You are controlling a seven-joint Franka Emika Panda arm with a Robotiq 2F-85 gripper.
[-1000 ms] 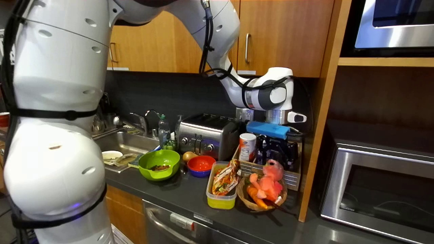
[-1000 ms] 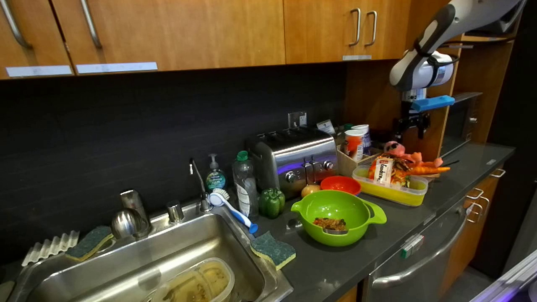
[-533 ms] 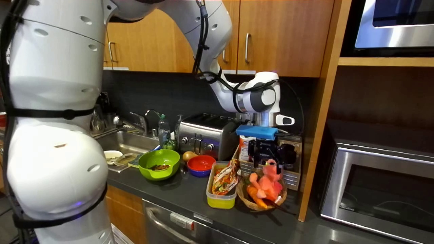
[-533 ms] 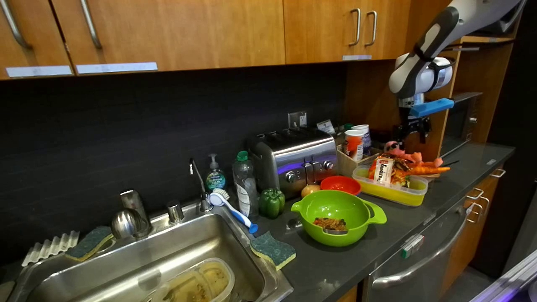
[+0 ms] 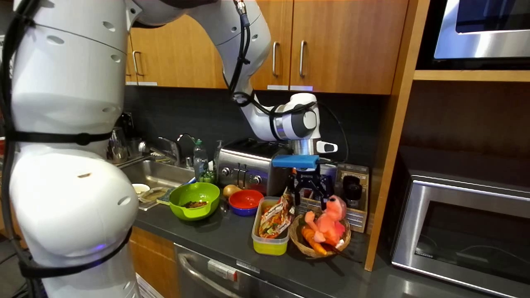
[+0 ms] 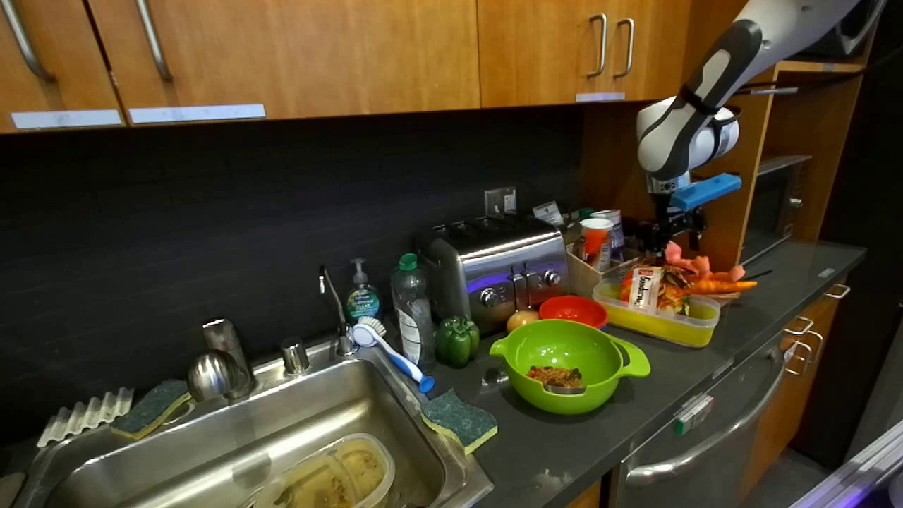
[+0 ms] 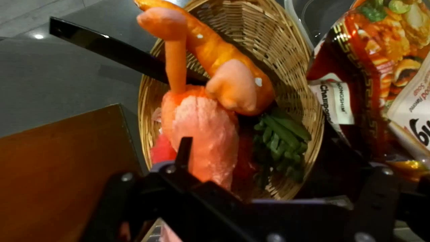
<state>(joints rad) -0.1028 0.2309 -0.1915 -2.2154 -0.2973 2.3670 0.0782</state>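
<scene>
My gripper is open and empty, its two black fingers spread apart and pointing down. It also shows in an exterior view. It hovers at the back of a round wicker basket, close to the head of a pink plush toy. In the wrist view the toy lies in the basket with an orange carrot and green vegetable pieces. One finger overlaps the toy in that view; contact cannot be told. A noodle packet leans in a yellow-bottomed container beside the basket.
A wooden box with a canister stands behind the basket. A wooden side panel rises beside it. A toaster, red bowl, green bowl and sink lie along the counter.
The arm and gripper have moved toward the toaster side and slightly lower, from above the toy to near the packet's side of the basket. The objects have not moved.
</scene>
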